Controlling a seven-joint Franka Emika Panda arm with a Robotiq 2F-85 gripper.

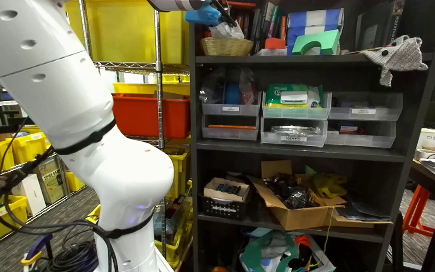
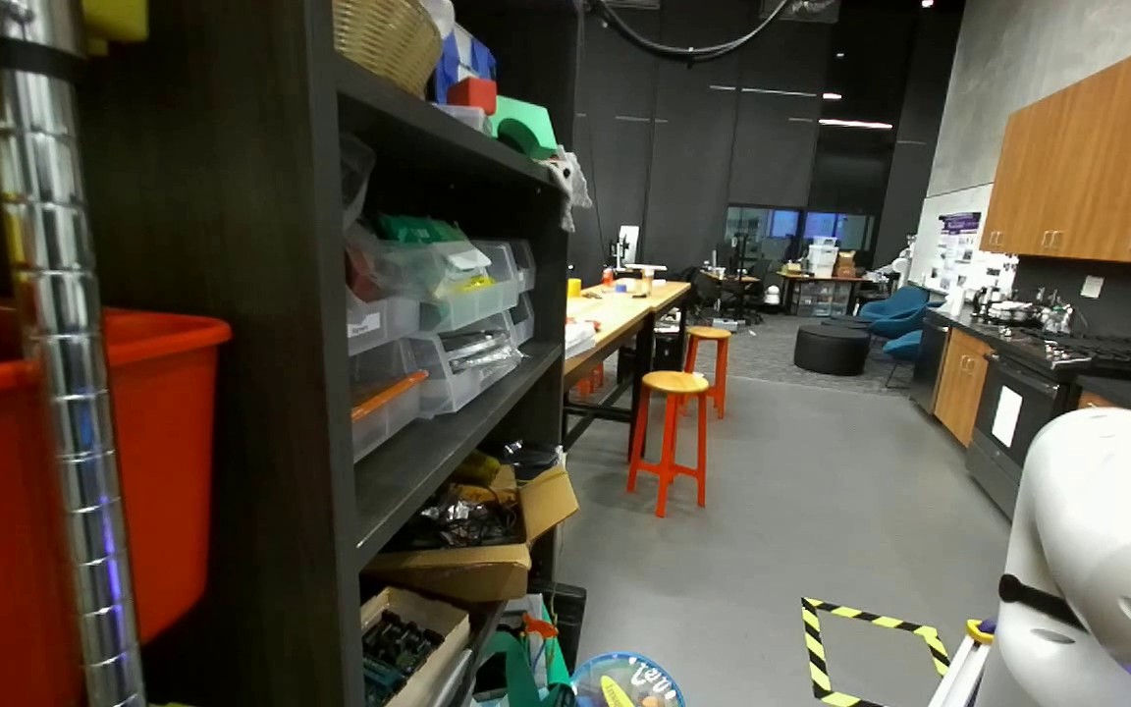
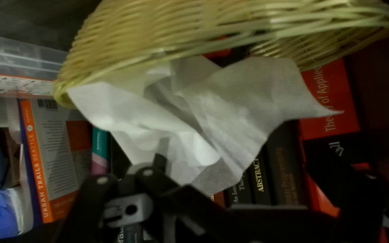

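Observation:
A wicker basket (image 1: 227, 47) stands on the top shelf at its left end; it also shows in an exterior view (image 2: 384, 39). Crumpled white tissue or cloth (image 1: 228, 31) pokes out above its rim. In the wrist view this white sheet (image 3: 241, 91) hangs out of the basket (image 3: 181, 30) across the middle. My gripper (image 3: 241, 153) comes in from the bottom there, open, its fingers wide apart. One finger (image 3: 161, 160) overlaps the sheet's lower left part; whether they touch I cannot tell. In an exterior view the gripper (image 1: 229, 16) hangs just above the basket, partly cut off by the frame's top.
Books (image 3: 258, 179) stand behind the basket. Along the same shelf are a red block (image 1: 275, 43), a green arch block (image 1: 329, 40), a blue-and-white box (image 1: 295, 20) and a grey knitted toy (image 1: 400, 54). Clear bins (image 1: 296, 128) fill the shelf below. A metal rack post (image 1: 159, 75) stands left.

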